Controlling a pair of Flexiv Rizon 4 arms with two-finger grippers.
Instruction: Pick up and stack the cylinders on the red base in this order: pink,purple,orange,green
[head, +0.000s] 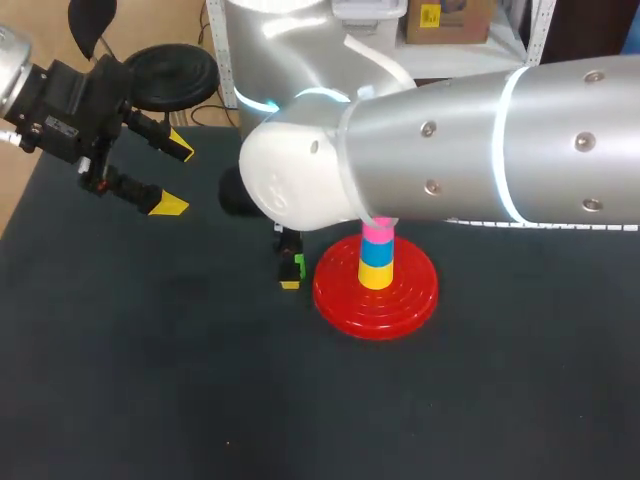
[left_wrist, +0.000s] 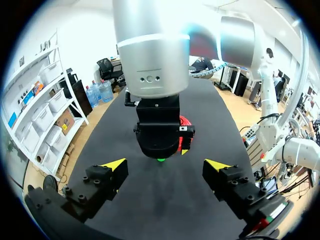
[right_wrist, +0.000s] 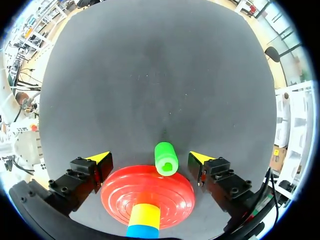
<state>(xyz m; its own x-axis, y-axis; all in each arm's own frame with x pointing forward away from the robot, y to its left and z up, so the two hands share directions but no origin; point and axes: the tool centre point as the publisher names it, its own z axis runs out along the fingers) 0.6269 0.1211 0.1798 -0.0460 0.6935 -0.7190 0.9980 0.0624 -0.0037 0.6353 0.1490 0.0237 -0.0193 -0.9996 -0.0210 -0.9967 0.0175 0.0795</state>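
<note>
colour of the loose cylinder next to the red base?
Green. The cylinder shows best in the right wrist view.

Only a table (head: 150, 380) is here, and its top is a dark charcoal sheet, matte and plain, with no pattern or marking on it. From the overhead camera it fills nearly everything. Its left edge cuts on a slant across 9 to 10 o'clock, and its far edge shows at about 11 o'clock. The widest bare stretch runs from 4 o'clock round to 8 o'clock, flat and unwrinkled. One tiny pale speck (head: 227, 443) sits on it at about 7 o'clock, well apart from anything else. Seen from the right wrist, the same dark top carries a faint scatter of light dust specks toward 12 o'clock.
</note>
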